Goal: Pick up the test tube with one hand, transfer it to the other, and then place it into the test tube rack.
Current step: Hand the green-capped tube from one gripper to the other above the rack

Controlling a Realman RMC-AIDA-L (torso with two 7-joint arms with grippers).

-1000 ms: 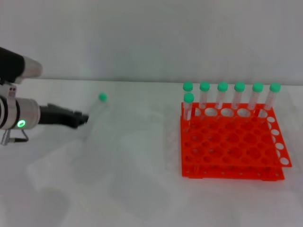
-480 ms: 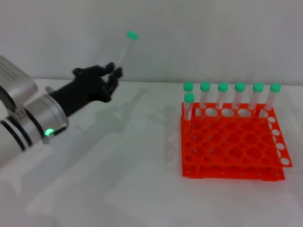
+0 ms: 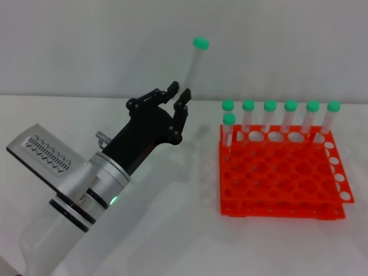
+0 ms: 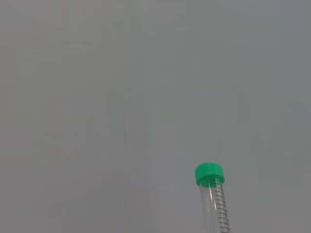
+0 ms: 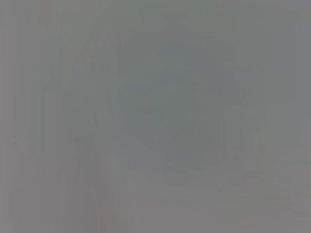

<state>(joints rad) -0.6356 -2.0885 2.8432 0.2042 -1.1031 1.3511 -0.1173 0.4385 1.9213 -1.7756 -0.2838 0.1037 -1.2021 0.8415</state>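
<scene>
Left black fingered gripper on a silver wrist with a green light is raised above the white table, left of the bright orange-red plastic test tube rack. Its fingers are clamped on the lower end of a slim clear test tube with green screw cap, which stands nearly upright, cap up, higher than the rack. Seven other green-capped clear tubes stand along the rack's far side; right gripper out of sight.

Eight test tubes, one test tube rack

No words can be read; the test tube carries only unnumbered graduation marks.
</scene>
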